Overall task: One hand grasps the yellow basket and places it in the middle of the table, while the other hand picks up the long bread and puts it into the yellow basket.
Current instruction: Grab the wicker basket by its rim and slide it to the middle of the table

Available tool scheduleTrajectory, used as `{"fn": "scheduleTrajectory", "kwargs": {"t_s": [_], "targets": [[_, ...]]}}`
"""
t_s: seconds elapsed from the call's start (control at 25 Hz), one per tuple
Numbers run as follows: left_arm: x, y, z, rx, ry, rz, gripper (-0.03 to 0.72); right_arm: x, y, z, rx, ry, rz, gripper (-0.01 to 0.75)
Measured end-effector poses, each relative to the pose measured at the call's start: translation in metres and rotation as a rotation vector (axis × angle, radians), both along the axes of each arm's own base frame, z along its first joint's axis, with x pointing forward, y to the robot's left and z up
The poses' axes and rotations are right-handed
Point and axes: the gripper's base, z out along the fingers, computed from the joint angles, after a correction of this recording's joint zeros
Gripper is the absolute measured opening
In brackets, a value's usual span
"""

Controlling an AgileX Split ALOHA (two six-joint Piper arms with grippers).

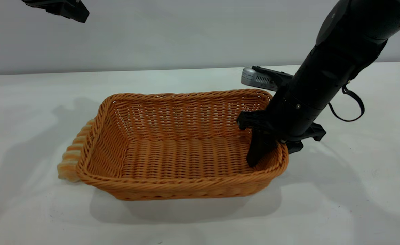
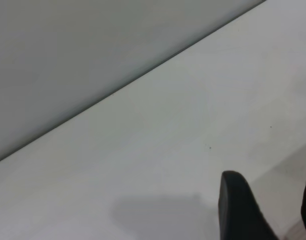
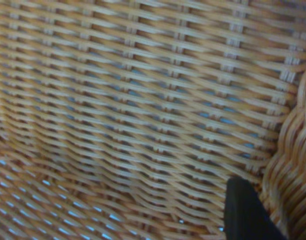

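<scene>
1. Exterior view: the orange-tan woven wicker yellow basket [image 1: 182, 149] sits mid-table [image 1: 356, 197], nothing inside; the cream, brown-ridged long bread [image 1: 72, 154] lies outside, touching its left end; the right gripper [image 1: 271, 149] clamps the right rim; the left gripper [image 1: 58, 6] hangs above the far-left corner.
2. Left wrist view: one black finger [image 2: 240, 210] over bare table; grip state unclear.
3. Right wrist view: a finger [image 3: 247, 210] inside the basket wall.

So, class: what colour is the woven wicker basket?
Orange-tan woven wicker basket; clearest in the exterior view.

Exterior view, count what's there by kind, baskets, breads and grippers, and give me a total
Baskets: 1, the basket on the table.
Breads: 1, the bread beside the basket's left end.
Grippers: 2, the right gripper on the basket's right rim, the left gripper raised at the upper left.
Total: 4
</scene>
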Motion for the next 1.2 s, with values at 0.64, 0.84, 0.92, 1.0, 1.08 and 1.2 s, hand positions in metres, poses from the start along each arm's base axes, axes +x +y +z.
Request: {"fn": "scheduleTrajectory", "kwargs": {"t_s": [0.64,0.84,0.92,1.0,1.08,1.2], "targets": [[0.000,0.000,0.000,-0.001,0.004,-0.003,0.378,0.007,0.002,0.005,-0.008,-0.038,0.061,0.511],[0.000,0.000,0.000,-0.002,0.005,-0.005,0.378,0.007,0.001,0.005,-0.034,-0.043,0.083,0.515],[0.000,-0.001,0.000,-0.002,0.005,-0.006,0.378,0.008,-0.001,0.006,-0.043,-0.047,0.088,0.516],[0.000,-0.001,0.000,-0.002,0.005,-0.006,0.378,0.010,-0.006,0.008,-0.049,-0.056,0.084,0.516],[0.000,-0.001,0.000,-0.002,0.006,-0.006,0.378,0.013,-0.013,0.012,-0.054,-0.069,0.077,0.518],[0.000,-0.001,0.000,-0.002,0.006,-0.006,0.378,0.018,-0.019,0.024,-0.049,-0.097,0.060,0.518]]}}
